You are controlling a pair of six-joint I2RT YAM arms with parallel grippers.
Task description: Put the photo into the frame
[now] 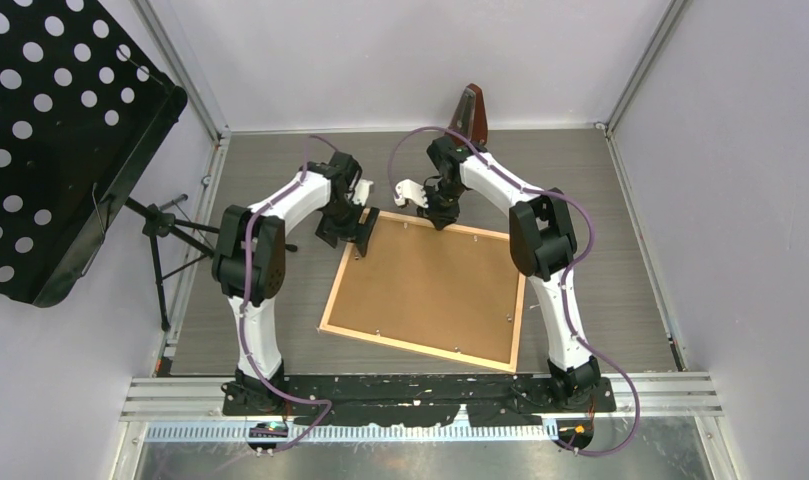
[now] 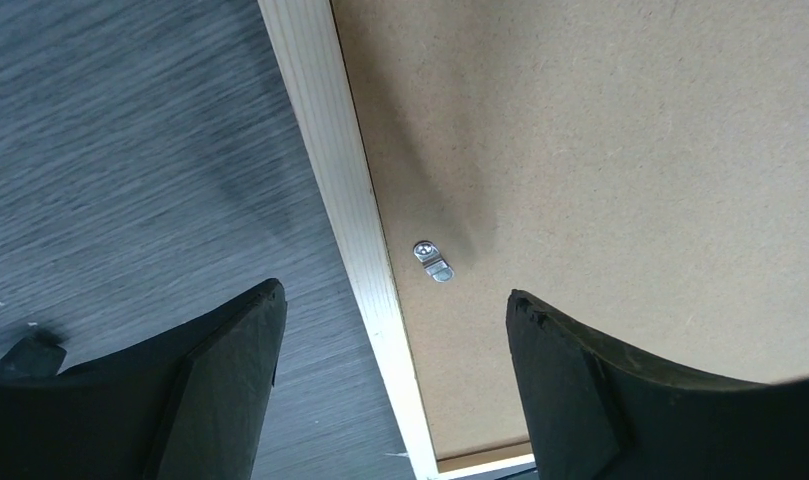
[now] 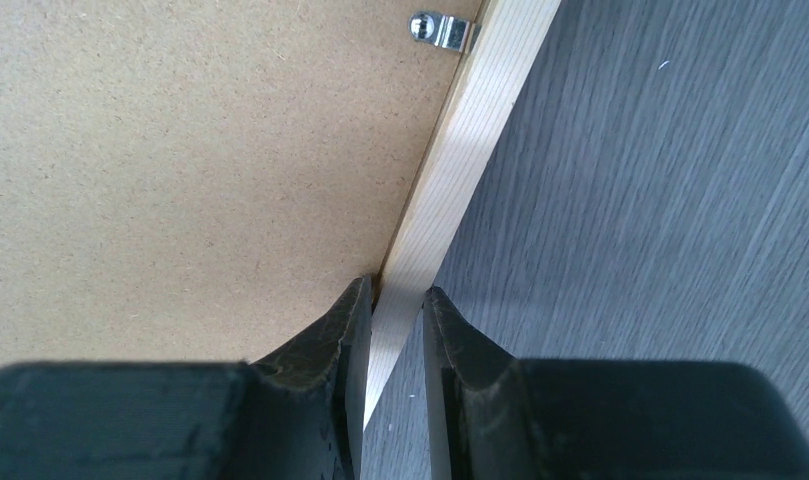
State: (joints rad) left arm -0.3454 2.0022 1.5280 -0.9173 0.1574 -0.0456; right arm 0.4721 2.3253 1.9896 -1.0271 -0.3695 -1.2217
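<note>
The light-wood frame (image 1: 342, 275) lies face down on the grey table with the brown backing board (image 1: 430, 290) set in it. The photo is hidden. My left gripper (image 1: 358, 235) is open over the frame's far left corner. In the left wrist view, its fingers straddle the moulding (image 2: 360, 220) and a metal clip (image 2: 435, 262) on the board (image 2: 600, 150). My right gripper (image 1: 440, 222) is at the frame's far edge. In the right wrist view, it (image 3: 398, 295) is shut on the moulding (image 3: 470, 140), with another clip (image 3: 440, 28) further along.
A black perforated music stand (image 1: 50, 130) on a tripod (image 1: 165, 225) stands at the left. A brown object (image 1: 470, 112) leans at the back wall. A white part (image 1: 412, 190) of my right arm is held just beyond the frame. Walls enclose the table on three sides.
</note>
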